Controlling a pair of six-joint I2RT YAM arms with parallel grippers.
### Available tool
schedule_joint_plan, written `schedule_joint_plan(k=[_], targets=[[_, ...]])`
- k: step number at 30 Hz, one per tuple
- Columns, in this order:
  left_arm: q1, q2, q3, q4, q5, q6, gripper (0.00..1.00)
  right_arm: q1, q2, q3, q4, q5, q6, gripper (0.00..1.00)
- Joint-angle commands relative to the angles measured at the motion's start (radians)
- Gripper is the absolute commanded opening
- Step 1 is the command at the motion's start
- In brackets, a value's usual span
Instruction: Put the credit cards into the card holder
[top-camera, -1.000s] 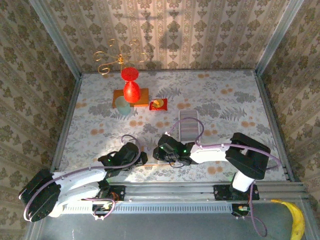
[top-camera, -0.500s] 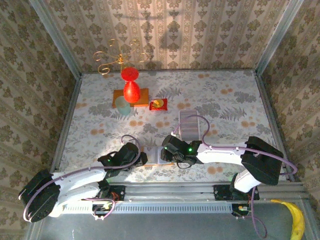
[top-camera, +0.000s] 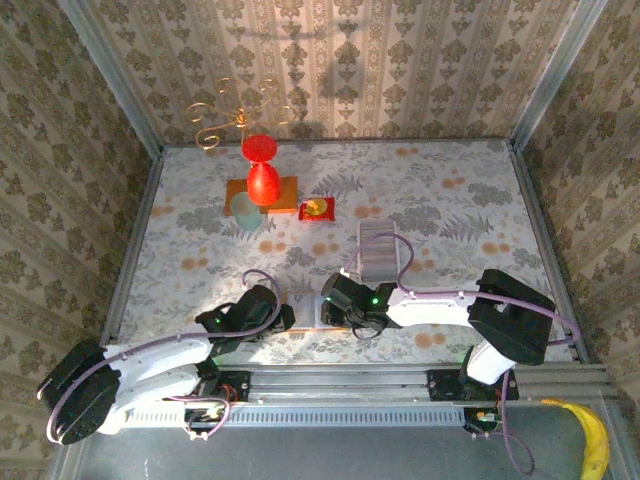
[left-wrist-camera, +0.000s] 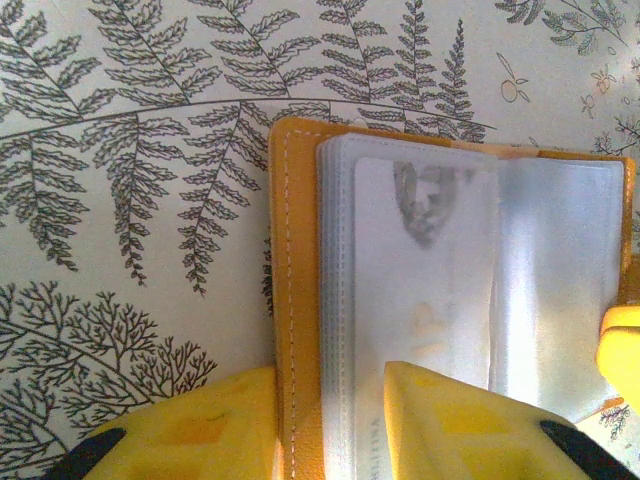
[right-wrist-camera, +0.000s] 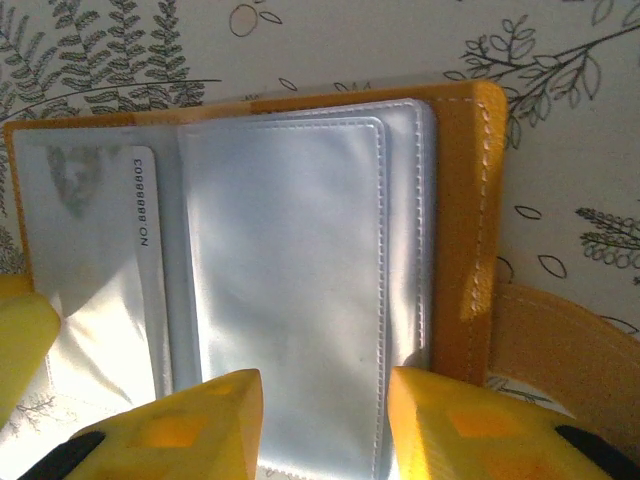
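Fern-print worktop (top-camera: 450, 200): open holder (left-wrist-camera: 400, 280) lies between left end effector (left-wrist-camera: 328, 385) and right end effector (right-wrist-camera: 322, 390), each straddling an edge, fingers parted.

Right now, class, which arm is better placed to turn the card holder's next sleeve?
Likely right: the right gripper straddles the clear sleeves, while the left gripper sits at the edge of the orange cover.

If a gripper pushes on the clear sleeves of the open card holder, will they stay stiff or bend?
The clear sleeves look thin and glossy, so they will probably bend and feel slippery. The card holder lies open and flat on the table, so it seems unlikely to tip, but being thin it may slide easily.
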Motion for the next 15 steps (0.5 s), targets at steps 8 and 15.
schedule_joint_plan(k=[8,15], targets=[[-0.010,0.001,-0.016,-0.044,0.015,-0.010,0.33,0.011,0.016,0.011,0.026,-0.011,0.003,0.40],[-0.010,0.003,-0.017,-0.042,0.015,-0.014,0.33,0.011,0.004,0.006,0.049,-0.010,0.010,0.44]])
